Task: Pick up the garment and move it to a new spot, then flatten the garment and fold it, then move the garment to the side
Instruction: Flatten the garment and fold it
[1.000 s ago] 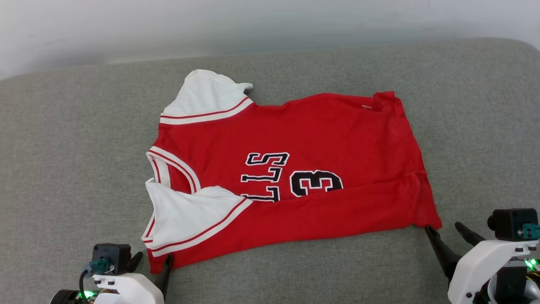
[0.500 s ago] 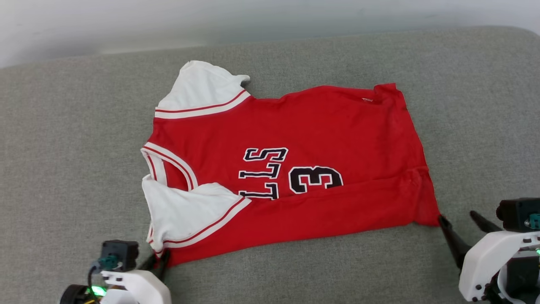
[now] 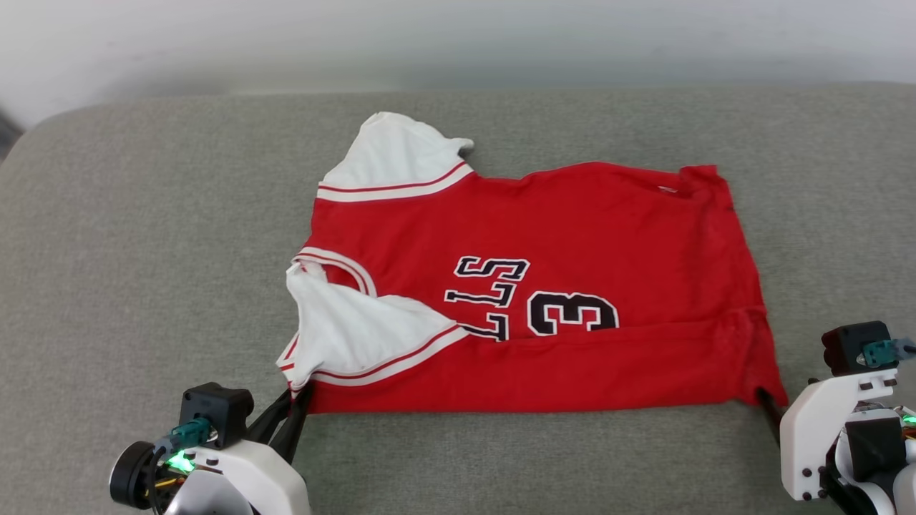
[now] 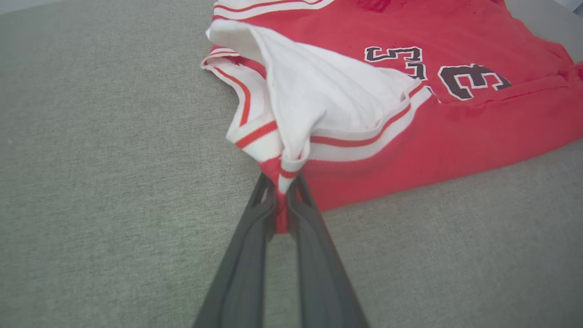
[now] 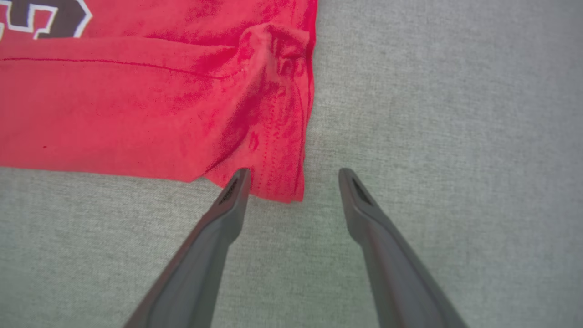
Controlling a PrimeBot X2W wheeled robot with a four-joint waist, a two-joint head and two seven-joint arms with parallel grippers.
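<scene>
Garment [image 3: 544,286] thin, limp, light, at cushion [image 3: 143,250] middle; will drape. Left gripper [image 4: 283,189] pinched on sleeve-side corner; right gripper [image 5: 295,175] spread, astride hem corner: second hold.

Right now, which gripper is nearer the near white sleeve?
Left. The left gripper is shut on the near sleeve's cuff; the right gripper is open at the shirt's hem corner, far from it.

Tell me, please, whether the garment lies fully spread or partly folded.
Partly folded: the garment has its near edge turned over, covering part of the lettering.
</scene>
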